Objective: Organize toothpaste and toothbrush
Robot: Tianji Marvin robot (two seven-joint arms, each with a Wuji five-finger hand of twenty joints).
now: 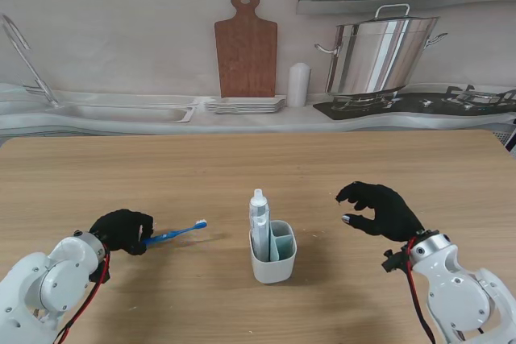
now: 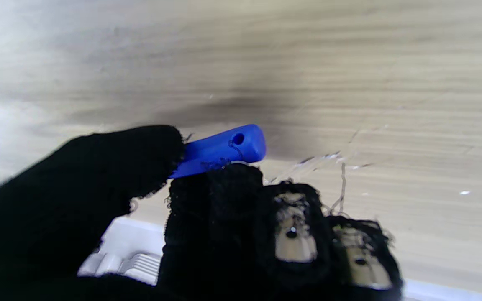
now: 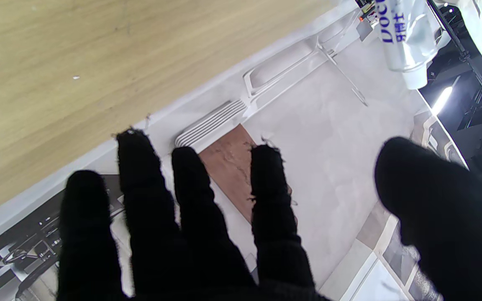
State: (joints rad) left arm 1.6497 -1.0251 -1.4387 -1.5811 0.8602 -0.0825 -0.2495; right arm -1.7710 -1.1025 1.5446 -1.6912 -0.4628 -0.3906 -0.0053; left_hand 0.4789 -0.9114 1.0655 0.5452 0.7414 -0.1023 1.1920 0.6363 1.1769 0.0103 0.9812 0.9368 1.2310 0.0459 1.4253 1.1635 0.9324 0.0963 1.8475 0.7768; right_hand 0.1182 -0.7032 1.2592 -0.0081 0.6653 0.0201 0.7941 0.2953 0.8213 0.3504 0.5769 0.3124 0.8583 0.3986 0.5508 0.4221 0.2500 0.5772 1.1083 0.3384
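Item one: black-gloved left hand [image 1: 122,230], closed around the handle end of a blue plastic toothbrush [image 1: 176,234]; the brush projects from the hand toward the holder with its white-bristled head outermost, seemingly just off the light wooden table [image 1: 242,167]. The left wrist view shows thumb and fingers [image 2: 214,196] pinching the blue handle [image 2: 220,150] near its drilled end, a grip that probably leaves most of the length free for lowering into a slot. Item two: black-gloved right hand [image 1: 380,209], fingers spread and loosely curled, holding nothing, hovering clear of the table on the holder's far side from the left hand; likely parked out of the way. Item three: small white plastic holder with an inner divider [image 1: 273,257], standing between the two hands. Contents: one white and silver toothpaste tube [image 1: 259,223], upright, cap uppermost, in the compartment nearer the left hand; the compartment nearer the right hand appears vacant, presumably reserved for the toothbrush. Status, by estimate: toothpaste stowed, toothbrush yet to be stowed.
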